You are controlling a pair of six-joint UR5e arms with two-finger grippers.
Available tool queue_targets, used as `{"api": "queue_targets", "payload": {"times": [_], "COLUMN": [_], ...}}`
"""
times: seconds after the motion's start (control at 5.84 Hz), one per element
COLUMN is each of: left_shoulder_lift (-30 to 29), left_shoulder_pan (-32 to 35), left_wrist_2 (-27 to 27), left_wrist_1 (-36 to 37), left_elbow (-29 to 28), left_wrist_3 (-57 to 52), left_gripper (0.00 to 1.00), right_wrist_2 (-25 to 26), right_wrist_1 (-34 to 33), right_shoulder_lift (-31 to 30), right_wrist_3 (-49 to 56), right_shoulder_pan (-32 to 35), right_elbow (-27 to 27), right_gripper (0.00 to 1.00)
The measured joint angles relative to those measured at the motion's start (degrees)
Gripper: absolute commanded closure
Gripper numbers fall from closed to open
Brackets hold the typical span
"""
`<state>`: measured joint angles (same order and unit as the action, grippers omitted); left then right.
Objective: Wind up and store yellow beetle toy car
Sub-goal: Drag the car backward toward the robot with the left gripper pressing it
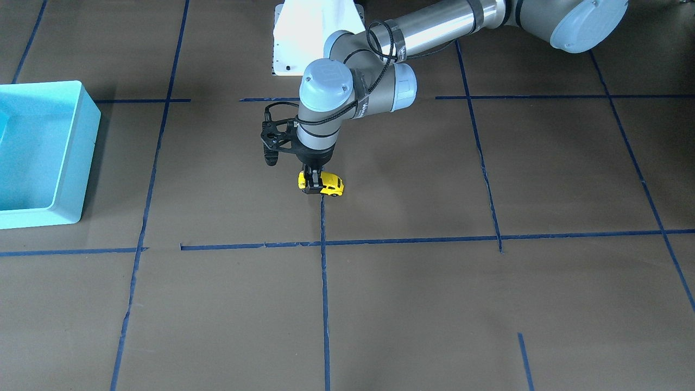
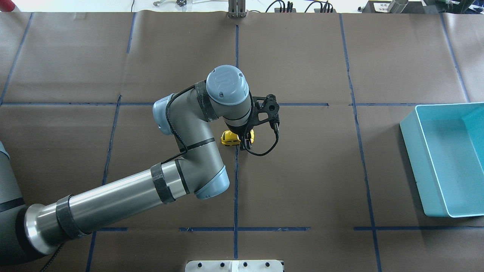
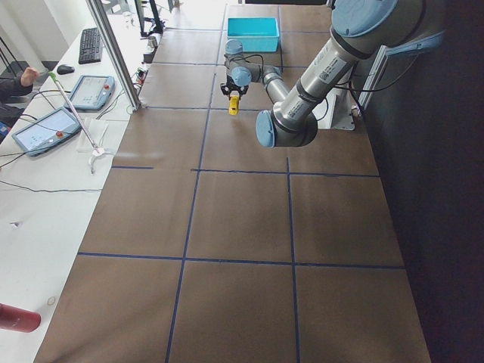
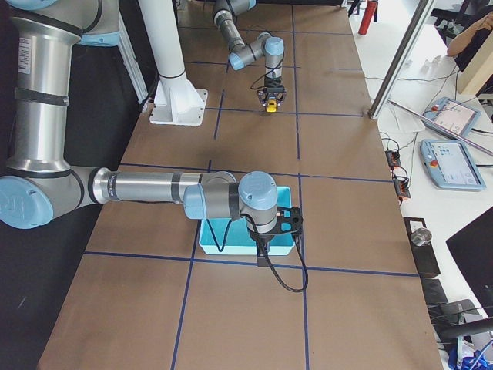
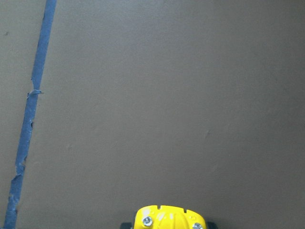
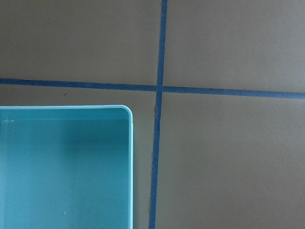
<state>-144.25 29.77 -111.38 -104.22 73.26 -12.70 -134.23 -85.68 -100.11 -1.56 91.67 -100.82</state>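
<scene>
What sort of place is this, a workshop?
Probably a robotics lab: a paper-covered table gridded with blue tape, the left gripper holding a yellow toy car, and operators' control tablets on a side bench.

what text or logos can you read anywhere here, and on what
"UR": logo on the left arm's wrist cap.
Lettering on that wrist's side: too blurred to read.
Screens on the side table: too small to read.
Car, bin: no text shows.
</scene>
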Motion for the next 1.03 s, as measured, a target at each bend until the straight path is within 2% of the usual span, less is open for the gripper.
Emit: {"api": "queue_targets", "payload": {"times": [1.03], "left_shoulder_lift": [1.16], "left_shoulder_pan": [0.11], "left_wrist_2": [0.0], "left_wrist_1": [-0.22], "left_elbow": [0.02], "left_wrist_3": [-0.4], "left_gripper": [1.0], "right_wrist_2": [-0.07], "right_wrist_1": [0.09], "right_shoulder_lift": [-0.92], "right_wrist_3": [0.15], "right_shoulder_pan": [-0.12], "right_elbow": [-0.36], "right_gripper": [0.0]}}
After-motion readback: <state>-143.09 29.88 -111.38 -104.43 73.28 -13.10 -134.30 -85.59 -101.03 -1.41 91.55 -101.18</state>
